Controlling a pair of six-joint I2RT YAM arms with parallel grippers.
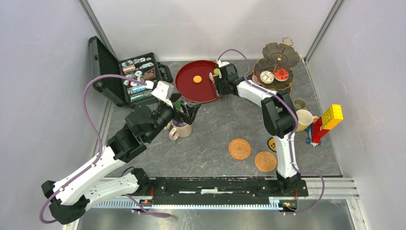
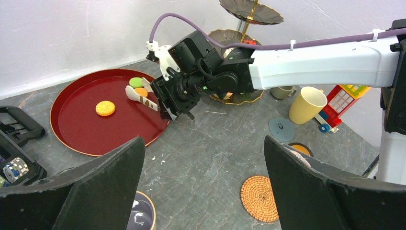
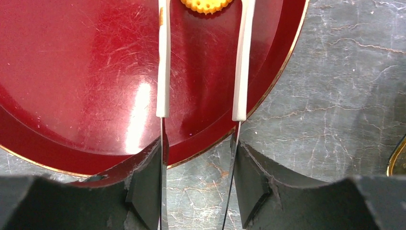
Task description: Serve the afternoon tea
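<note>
At the upper left of the overhead view, an open black case [image 1: 139, 76] of small items lies beside the left arm. The left gripper [image 1: 188, 113] hangs high above a beige mug [image 1: 180, 130] with its fingers wide apart, holding nothing. Toward the upper centre, a round red tray [image 1: 186, 91] carries an orange biscuit-shaped cake [image 1: 197, 79]. The right gripper [image 3: 197, 153] is clamped on the dark handles of white-tipped tongs [image 3: 163, 72], which reach in over the tray's right edge. At the upper right stands the three-tier stand [image 1: 275, 51], with a white cake [image 1: 266, 76] and a red cake [image 1: 281, 73] on a lower tier. A small grey mug [image 1: 300, 103] and a yellow mug [image 1: 304, 120] sit just below it. The thin tongs look likely to flex or twist in the grip, so a small cake could slip out on the way to the stand. A wide swing could also knock the stand's tiers or its gold handle. The left fingers, if lowered off-centre, could tip the mug. In the left wrist view a green piece [image 2: 136, 82] and an orange piece [image 2: 141, 92] sit at the tong tips, but it is unclear whether they are pinched or resting on the tray. The right wrist view cuts the tips off at its top edge. The beige mug is partly hidden under the left gripper.
</note>
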